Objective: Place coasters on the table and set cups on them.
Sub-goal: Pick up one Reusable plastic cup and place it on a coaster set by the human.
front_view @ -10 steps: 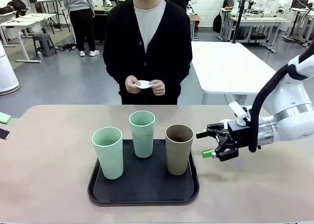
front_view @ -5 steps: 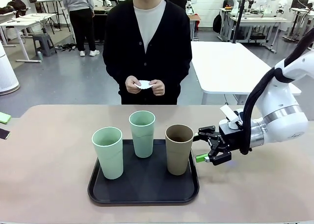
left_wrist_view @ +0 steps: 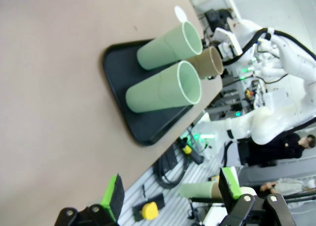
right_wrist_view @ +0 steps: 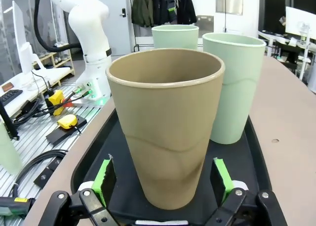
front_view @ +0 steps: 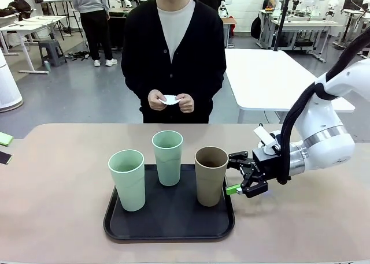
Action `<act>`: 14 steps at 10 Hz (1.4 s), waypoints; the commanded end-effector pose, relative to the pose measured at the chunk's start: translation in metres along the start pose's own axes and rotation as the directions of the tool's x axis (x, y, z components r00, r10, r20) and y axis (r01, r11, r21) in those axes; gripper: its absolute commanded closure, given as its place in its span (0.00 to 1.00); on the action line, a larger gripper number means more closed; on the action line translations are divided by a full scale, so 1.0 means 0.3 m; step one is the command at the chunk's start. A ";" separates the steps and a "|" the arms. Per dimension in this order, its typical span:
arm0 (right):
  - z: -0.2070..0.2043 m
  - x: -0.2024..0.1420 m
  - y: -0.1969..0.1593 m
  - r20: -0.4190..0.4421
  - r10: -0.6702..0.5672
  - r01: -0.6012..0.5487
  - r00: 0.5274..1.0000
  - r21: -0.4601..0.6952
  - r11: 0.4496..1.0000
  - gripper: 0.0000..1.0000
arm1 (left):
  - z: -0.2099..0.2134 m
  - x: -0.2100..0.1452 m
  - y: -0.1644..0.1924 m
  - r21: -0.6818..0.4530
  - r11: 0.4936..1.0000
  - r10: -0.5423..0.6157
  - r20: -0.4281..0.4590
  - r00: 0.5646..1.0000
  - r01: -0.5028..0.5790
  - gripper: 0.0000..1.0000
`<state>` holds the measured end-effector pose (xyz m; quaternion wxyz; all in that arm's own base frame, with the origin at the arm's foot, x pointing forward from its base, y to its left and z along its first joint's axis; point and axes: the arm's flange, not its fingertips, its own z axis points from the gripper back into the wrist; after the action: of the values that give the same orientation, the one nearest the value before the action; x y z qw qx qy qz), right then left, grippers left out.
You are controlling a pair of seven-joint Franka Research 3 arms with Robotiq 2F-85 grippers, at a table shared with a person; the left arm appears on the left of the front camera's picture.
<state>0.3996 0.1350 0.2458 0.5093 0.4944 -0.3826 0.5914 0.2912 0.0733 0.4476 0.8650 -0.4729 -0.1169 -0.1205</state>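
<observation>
The taupe cup [front_view: 211, 176] stands upright at the robot's right end of the black tray [front_view: 173, 229]. The right pincer [front_view: 232, 174] is spread wide and holding nothing, just beside the cup's lower half. In the right wrist view its green pads are lined up to either side of the cup, a stance that reads as an approach for a side grasp low on the wall, where the taper is narrowest. No contact can be made out.

Sharing the tray are the front mint cup [front_view: 128, 180] at the left and the rear mint cup [front_view: 167, 158] in the middle. Both are upright and stand apart from each other and from the taupe one. All three cups look empty, and the tray carries nothing else.

One coaster lies on the beige table [front_view: 58, 189]. The other coaster [front_view: 170, 99] to be seen is a small white disc pinched between the person's hands [front_view: 186, 103] at the far side, above the table and seemingly kept ready to be laid down. By that judgement the task is barely begun, since every cup is on the tray and none is on a disc.

The left pincer [left_wrist_view: 172, 191] hangs wide open and empty, well apart from the tray.
</observation>
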 end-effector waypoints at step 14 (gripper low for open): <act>-0.144 -0.023 -0.067 0.037 0.033 -0.036 0.999 0.084 0.996 0.37 | -0.003 0.007 -0.005 -0.012 1.000 -0.007 0.006 1.000 0.007 0.00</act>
<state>0.4057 0.1734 0.2338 0.4841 0.5154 -0.3616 0.6077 0.2912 0.0733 0.4476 0.8650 -0.4729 -0.1169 -0.1205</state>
